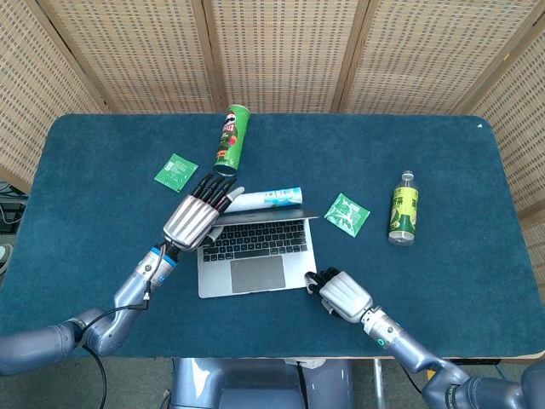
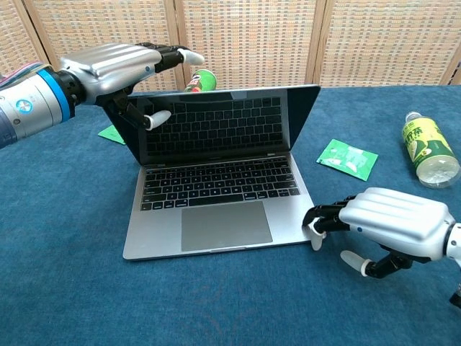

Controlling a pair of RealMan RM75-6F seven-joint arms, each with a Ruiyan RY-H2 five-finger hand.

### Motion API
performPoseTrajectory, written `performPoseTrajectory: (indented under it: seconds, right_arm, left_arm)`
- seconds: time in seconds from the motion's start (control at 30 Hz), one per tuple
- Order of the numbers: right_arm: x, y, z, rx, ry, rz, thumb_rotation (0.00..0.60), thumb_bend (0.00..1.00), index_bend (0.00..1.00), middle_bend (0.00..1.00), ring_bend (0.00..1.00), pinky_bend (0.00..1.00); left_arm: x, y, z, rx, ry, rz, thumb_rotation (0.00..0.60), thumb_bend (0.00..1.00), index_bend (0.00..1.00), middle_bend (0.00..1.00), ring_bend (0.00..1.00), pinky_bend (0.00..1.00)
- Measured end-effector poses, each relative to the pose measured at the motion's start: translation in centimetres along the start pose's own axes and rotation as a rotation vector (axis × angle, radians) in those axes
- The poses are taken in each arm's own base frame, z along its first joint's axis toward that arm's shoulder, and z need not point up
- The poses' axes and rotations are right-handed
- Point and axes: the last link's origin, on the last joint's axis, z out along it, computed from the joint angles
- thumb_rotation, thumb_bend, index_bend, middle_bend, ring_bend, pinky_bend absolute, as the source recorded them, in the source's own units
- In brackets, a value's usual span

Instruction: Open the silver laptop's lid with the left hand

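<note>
- Our left hand [image 2: 115, 68] is at the upper left corner of the lid [image 2: 216, 119] of the silver laptop [image 2: 216, 194]: the fingers [image 2: 162, 56] stretch out above the top edge and only the thumb presses the screen side, so the hand is pushing the lid back, not clamped on it.
- From those fingers the lid runs off to the right along its long axis, standing close to upright; the hinge and the keyboard half lie below and toward us. We judge the opening nearly done, with only a little more backward tilt left.
- Our right hand [image 2: 392, 231] sits at the laptop's near right corner, its fingers [image 2: 324, 216] curled in and touching the base edge, holding nothing; it seems to steady the base.
- The left hand is plainly the nearer one to the lid.
- Just behind the lid, past our left fingers, lies a plastic-wrap box [image 1: 268, 198], and beyond it a green crisp can [image 1: 230, 139]. If the lid tips further back it may meet the box.
- To the left of the left hand lies a green sachet [image 1: 175, 169]; to the right of the laptop another sachet [image 2: 347, 158], then a bottle [image 2: 426, 149], all on the blue surface [image 1: 102, 221].
</note>
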Motion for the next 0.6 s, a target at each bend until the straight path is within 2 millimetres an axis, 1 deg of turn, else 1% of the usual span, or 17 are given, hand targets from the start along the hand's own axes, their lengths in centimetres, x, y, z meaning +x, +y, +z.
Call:
performPoseTrajectory:
  seconds: [0.1, 0.33, 0.6]
  right_arm:
    - [0.0, -0.1, 0.1, 0.004, -0.001, -0.005, 0.600, 0.73, 0.39, 0.41, 0.30, 0.35]
    - [0.1, -0.3, 0.1, 0.009, -0.006, -0.032, 0.600, 0.73, 0.41, 0.42, 0.30, 0.35]
    - [0.5, -0.5, 0.1, 0.005, -0.013, -0.040, 0.600, 0.72, 0.41, 0.42, 0.31, 0.35]
  left_arm:
    - [0.1, -0.5, 0.3, 0.017, 0.002, -0.004, 0.600, 0.44, 0.00, 0.00, 0.00, 0.00]
    - [1.0, -2.0, 1.2, 0.068, 0.023, -0.012, 0.600, 0.44, 0.00, 0.00, 0.00, 0.00]
    - [1.0, -4.4, 2.1, 0.133, 0.009, 0.020, 0.600, 0.44, 0.00, 0.00, 0.00, 0.00]
